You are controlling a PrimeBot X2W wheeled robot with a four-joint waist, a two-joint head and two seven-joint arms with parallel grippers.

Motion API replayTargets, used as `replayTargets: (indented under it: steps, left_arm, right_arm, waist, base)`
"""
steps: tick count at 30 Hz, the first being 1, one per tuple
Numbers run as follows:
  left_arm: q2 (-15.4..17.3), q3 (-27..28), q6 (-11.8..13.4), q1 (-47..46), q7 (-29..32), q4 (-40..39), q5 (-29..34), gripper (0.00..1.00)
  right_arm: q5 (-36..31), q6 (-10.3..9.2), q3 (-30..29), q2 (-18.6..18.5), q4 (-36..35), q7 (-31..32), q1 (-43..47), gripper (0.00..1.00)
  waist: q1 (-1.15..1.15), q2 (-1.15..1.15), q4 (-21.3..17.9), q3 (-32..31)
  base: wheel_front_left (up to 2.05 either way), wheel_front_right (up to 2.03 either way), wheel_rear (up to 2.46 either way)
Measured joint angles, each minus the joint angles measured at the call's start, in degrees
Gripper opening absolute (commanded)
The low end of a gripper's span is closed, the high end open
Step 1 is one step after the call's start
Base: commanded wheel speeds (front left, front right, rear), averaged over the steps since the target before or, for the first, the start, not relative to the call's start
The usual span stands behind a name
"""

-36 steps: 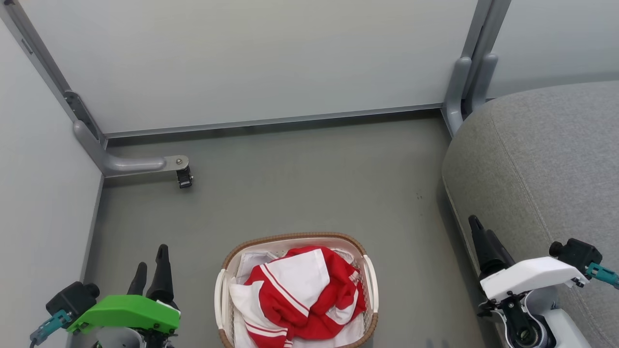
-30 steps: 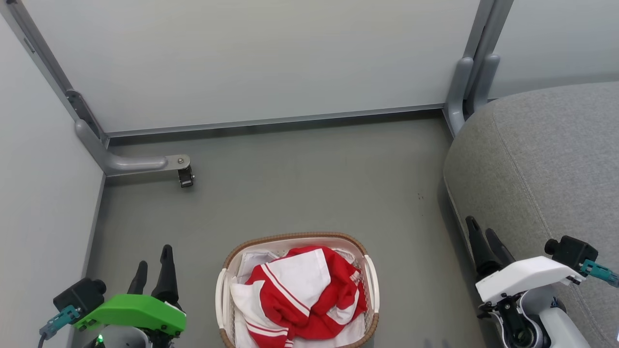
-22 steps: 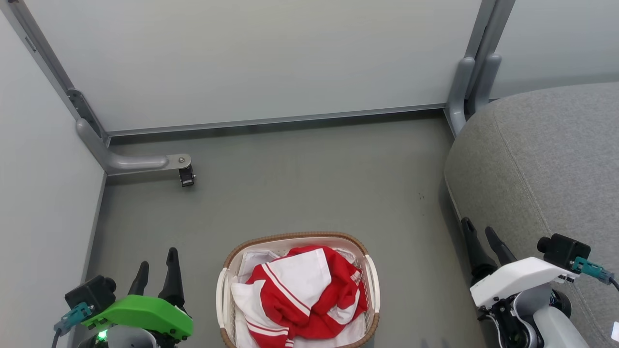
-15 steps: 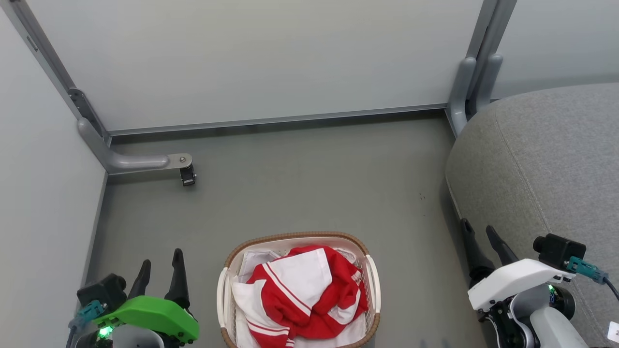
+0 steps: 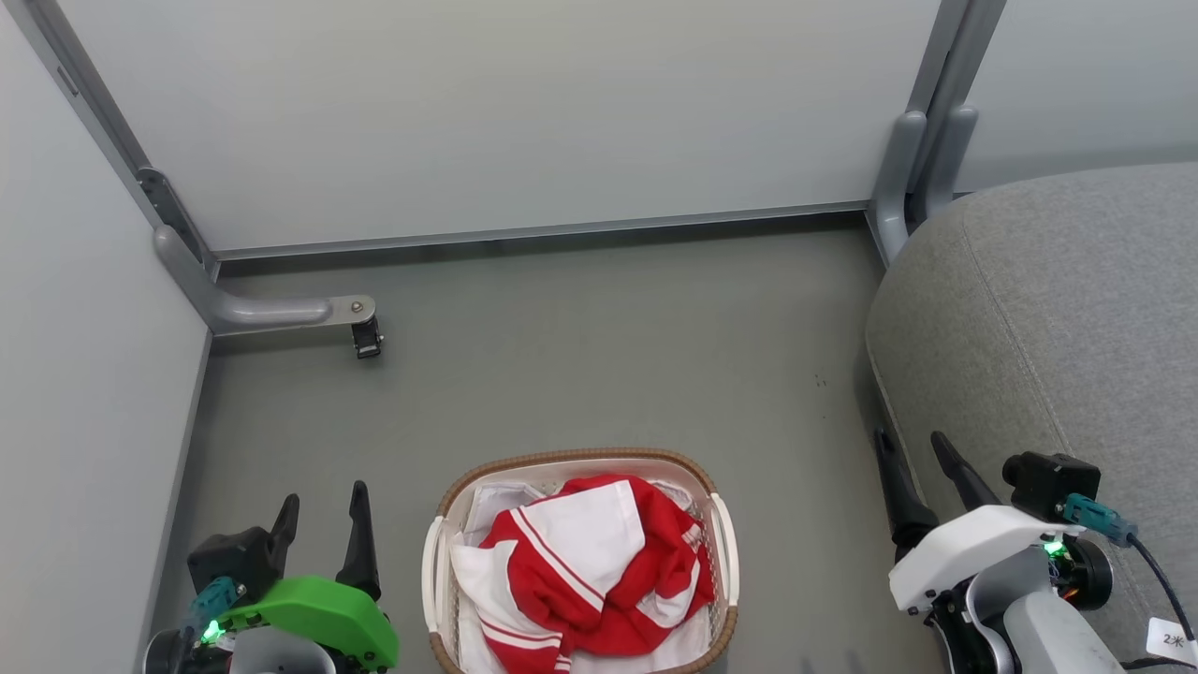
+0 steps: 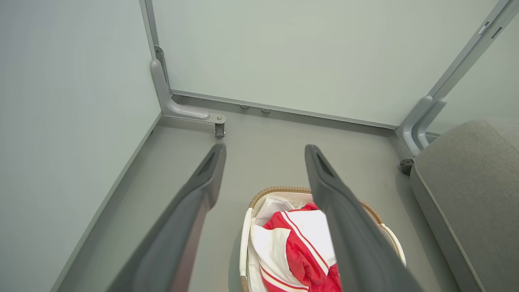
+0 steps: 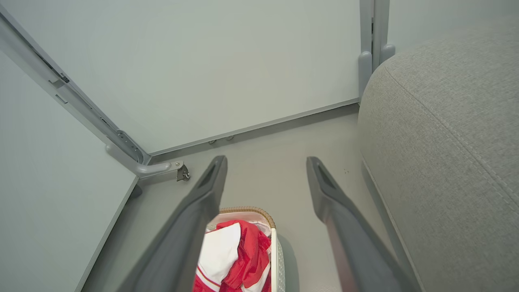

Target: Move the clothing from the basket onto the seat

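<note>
The red and white clothing (image 5: 585, 571) lies crumpled in the white basket (image 5: 578, 461) with the brown rim, on the floor at the bottom centre of the head view. The left wrist view shows the clothing (image 6: 296, 247) and basket (image 6: 279, 190) too. My left gripper (image 5: 323, 505) hangs open to the left of the basket, nothing between its fingers. On the other side of the basket my right gripper (image 5: 913, 447) is open and empty, beside the rounded edge of the grey seat (image 5: 1058, 309). The seat (image 7: 446, 121) also takes up the right of the right wrist view.
Pale partition walls close off the back and left. A grey bracket with a small caster (image 5: 365, 339) juts out at the back left, and a grey post (image 5: 922, 140) stands at the back right. Grey floor (image 5: 599, 356) stretches beyond the basket.
Both grippers have stayed open. The left gripper has drifted right and down, the right gripper left and down. The camera has shifted slightly.
</note>
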Motion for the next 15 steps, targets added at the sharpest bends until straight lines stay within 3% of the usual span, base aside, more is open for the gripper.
replayTargets:
  steps: [15]
  left_arm:
    - [-0.6,0.1,1.5,0.3,-2.0,-1.3,7.2,1.0]
  right_arm:
    - [-9.9,0.01,-1.3,0.9,0.6,-2.0,-0.2,1.0]
  waist:
    - [0.0,0.0,0.3,0.2]
  base:
    - [0.0,0.0,0.0]
